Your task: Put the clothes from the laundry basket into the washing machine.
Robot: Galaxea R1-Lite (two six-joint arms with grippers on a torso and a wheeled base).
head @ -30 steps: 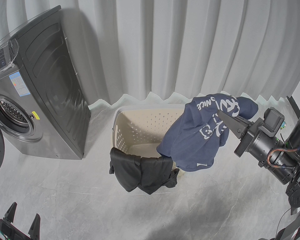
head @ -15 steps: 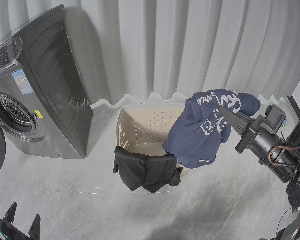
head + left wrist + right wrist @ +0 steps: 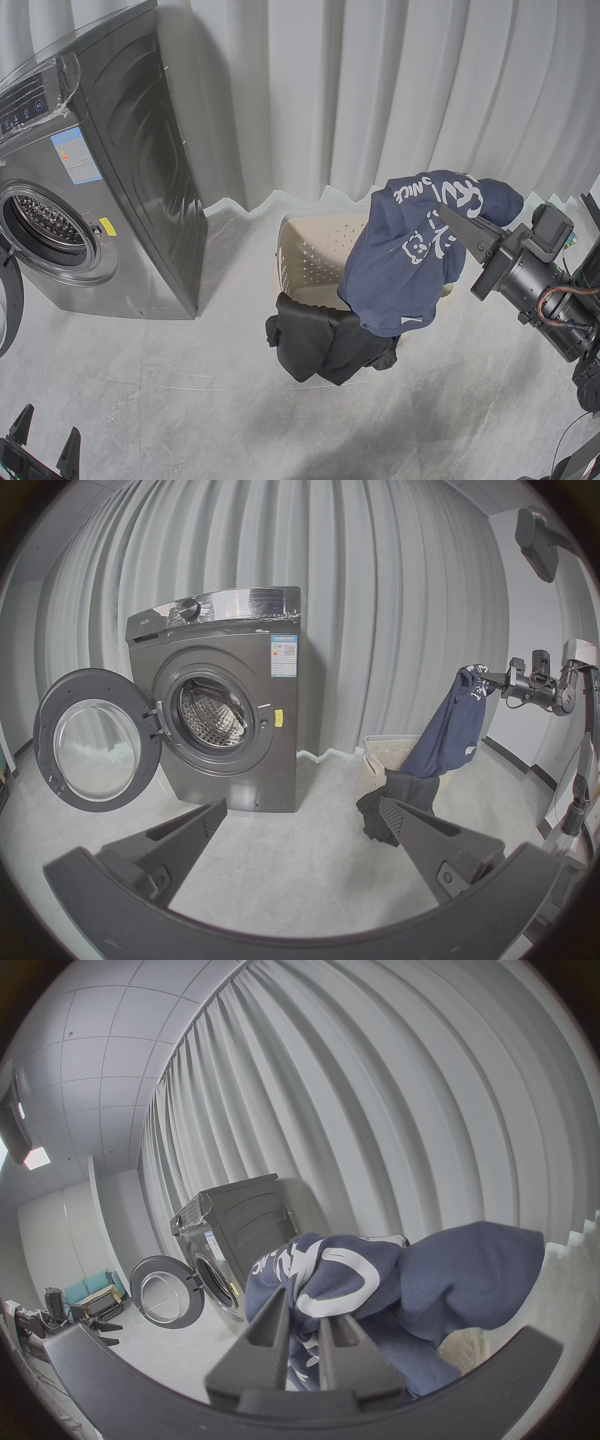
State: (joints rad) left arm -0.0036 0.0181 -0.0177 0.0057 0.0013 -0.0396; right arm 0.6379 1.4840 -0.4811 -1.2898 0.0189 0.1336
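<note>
Pale curtains (image 3: pixel 375 94) hang behind. My right pincer (image 3: pixel 445 214) is clamped on a navy shirt (image 3: pixel 400 269), which hangs over the laundry basket (image 3: pixel 312 250). A black garment (image 3: pixel 319 344) drapes over the basket's rim. The washing machine (image 3: pixel 125 156) stands well apart with its door open. My left pincer (image 3: pixel 300 811) is spread wide and empty.

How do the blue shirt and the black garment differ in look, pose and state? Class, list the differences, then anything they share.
The blue shirt has white print; the black garment is plain. The blue shirt hangs from the shut right gripper; the black garment drapes over the basket rim, ungripped. Neither is in the washing machine yet.
</note>
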